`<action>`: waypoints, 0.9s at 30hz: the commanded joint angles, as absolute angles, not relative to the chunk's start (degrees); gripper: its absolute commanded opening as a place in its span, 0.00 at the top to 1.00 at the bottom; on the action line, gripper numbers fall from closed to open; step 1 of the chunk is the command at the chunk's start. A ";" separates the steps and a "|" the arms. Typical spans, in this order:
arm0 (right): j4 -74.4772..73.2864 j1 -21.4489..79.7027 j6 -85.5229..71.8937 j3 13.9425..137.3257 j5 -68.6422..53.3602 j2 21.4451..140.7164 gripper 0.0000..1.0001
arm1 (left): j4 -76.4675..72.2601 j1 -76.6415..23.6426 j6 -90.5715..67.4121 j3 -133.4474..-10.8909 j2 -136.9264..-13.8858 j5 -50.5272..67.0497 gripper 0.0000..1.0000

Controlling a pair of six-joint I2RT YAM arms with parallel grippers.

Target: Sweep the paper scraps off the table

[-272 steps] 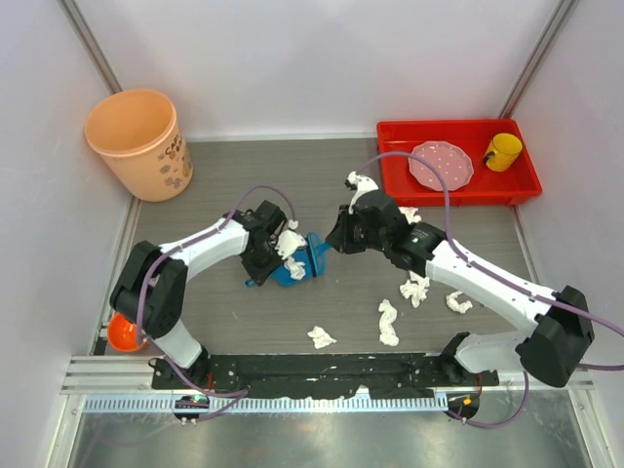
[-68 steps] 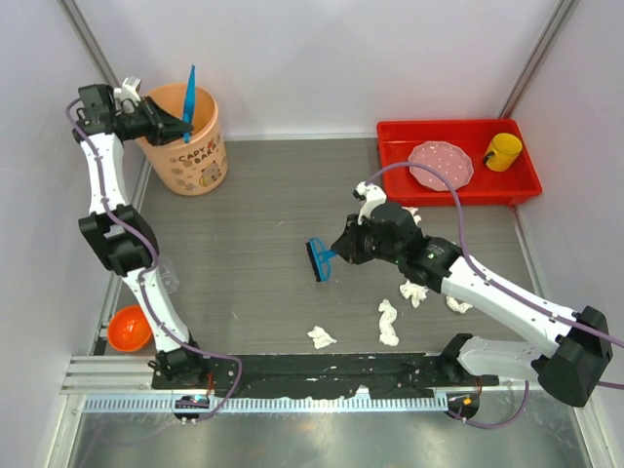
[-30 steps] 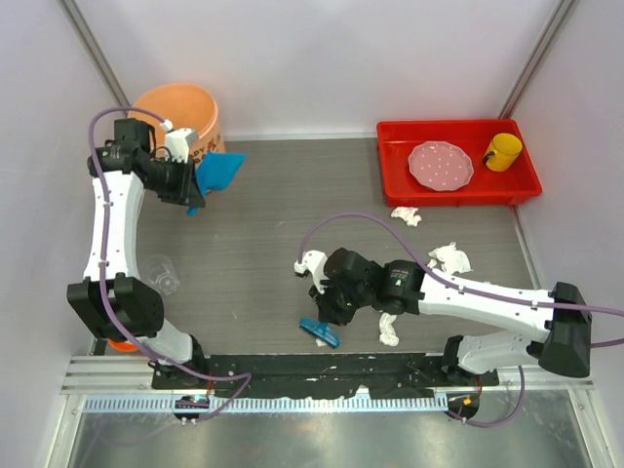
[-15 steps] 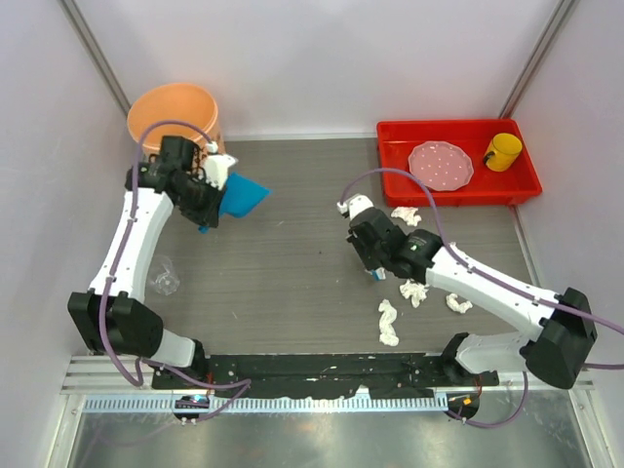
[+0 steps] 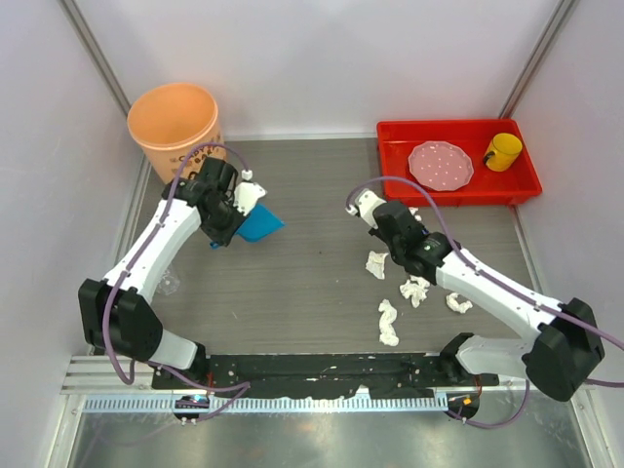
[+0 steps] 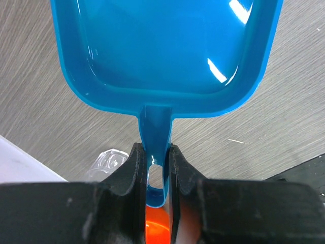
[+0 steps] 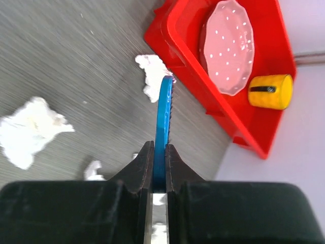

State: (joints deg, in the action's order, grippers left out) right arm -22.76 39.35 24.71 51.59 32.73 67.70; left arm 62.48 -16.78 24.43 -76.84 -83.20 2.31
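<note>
The paper scraps (image 5: 376,263) lie just beside the right claw (image 7: 160,152), clamped on the brush (image 7: 164,112), well apart from the left claw (image 6: 155,157) gripping the dustpan (image 6: 167,46).

brush (image 7: 163,127) hides part of one paper scrap (image 7: 149,73).
</note>
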 commanded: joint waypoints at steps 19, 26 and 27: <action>-6.33 30.41 56.86 47.73 25.23 82.97 0.99 | 48.53 -33.30 30.85 -57.31 -83.93 -1.50 1.00; -13.78 34.69 52.49 49.21 23.46 84.73 0.99 | 47.11 -35.95 33.40 -54.49 -84.64 1.39 1.00; -16.24 36.54 51.43 50.09 23.90 84.29 0.99 | 47.02 -36.03 33.57 -54.41 -84.55 1.84 1.00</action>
State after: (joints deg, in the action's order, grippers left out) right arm -10.50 31.40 54.98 47.44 24.43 85.14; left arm 49.30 -35.07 31.31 -54.74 -84.42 -1.63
